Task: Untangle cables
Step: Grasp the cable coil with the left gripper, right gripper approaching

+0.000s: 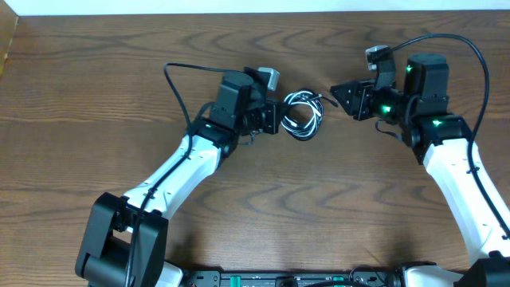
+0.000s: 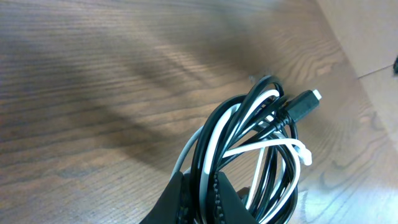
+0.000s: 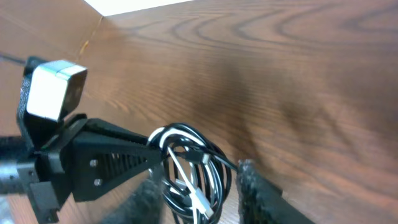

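Left gripper (image 2: 202, 198) on one tangle of cables (image 2: 249, 143), one white

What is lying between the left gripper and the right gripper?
The cables, a tangled bundle pinched by the left gripper, short of the right gripper. The overhead view shows this.

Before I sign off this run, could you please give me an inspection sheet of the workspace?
Surface: dark wood-grain table, no damage visible.
Job's things: bundle of thin black and white cords, coiled together, tangled.
Clutter: nothing seen.
Grippers: left gripper, fingers shut on the bundle; right gripper, fingers open at the bundle.
Cables: thick black arm wires arching above the table.
Surroundings: white strip along the far edge.
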Robot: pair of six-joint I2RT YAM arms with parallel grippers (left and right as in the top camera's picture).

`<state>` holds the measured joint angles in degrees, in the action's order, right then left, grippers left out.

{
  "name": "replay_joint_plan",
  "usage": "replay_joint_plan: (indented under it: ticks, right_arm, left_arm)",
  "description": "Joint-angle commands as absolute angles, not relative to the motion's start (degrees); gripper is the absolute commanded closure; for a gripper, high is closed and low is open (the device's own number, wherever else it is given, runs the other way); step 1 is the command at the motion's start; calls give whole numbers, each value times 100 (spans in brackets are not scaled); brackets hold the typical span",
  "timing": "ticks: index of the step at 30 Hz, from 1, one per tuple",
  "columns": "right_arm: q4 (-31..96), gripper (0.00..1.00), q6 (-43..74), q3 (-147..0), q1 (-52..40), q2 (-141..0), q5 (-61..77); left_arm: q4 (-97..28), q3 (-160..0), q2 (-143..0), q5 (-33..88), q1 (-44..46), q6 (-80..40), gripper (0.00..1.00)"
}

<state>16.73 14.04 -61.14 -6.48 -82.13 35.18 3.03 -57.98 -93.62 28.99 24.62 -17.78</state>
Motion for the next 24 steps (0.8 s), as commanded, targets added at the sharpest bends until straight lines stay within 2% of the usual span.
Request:
replay_joint_plan:
  ticks: [1, 3, 9, 24]
  right_arm:
    - [1658, 87, 1798, -6208, -764, -8265, 2836]
    - [1579, 93, 1826, -6208, -786, -8331, 2840]
    - [1455, 98, 2014, -6208, -952, -8700, 2982]
    - [1184, 99, 2095, -6208, -1732, -8814, 2873]
  left_arm:
    - [379, -5896, -9161, 3592, 2335, -1835, 93]
    - [377, -5896, -9161, 3817, 2344, -1835, 93]
    - [377, -5896, -9161, 3986, 2349, -2073, 93]
    - [403, -5896, -9161, 3378, 2346, -2635, 93]
